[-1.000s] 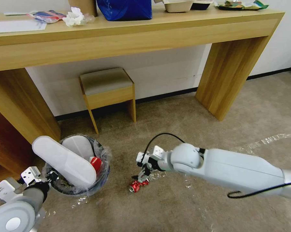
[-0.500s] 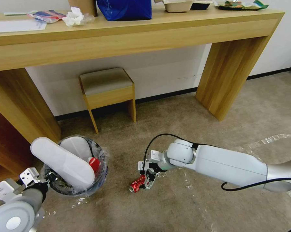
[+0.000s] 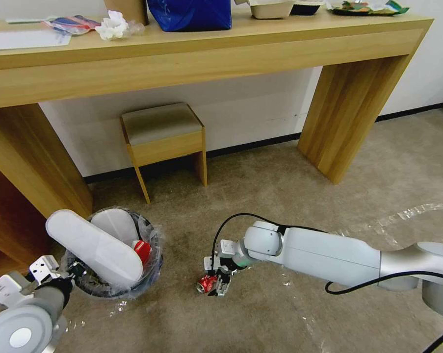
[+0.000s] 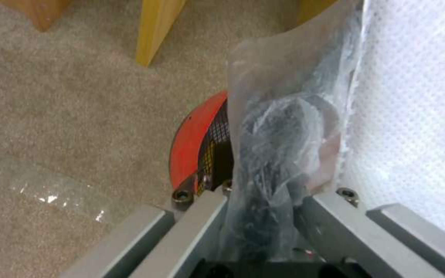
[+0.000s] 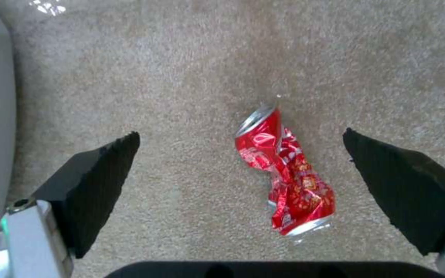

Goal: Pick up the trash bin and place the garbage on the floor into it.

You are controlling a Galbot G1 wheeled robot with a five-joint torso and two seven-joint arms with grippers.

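The trash bin, lined with a crinkled clear bag, stands on the carpet at the lower left. Two long white insoles and a red piece stick out of it. My left gripper is shut on the bin's near rim; in the left wrist view its fingers pinch the bag. A crushed red can lies on the floor to the right of the bin. My right gripper hangs low over the can, open, with a black pad on each side of it and clear of it.
A long wooden desk spans the back, its right leg on the carpet. A small padded stool stands under it, just behind the bin. Shiny tape strips cross the carpet at the right.
My right arm has dropped, bringing its open gripper from above the can down around it. The bin and the left gripper have hardly moved.
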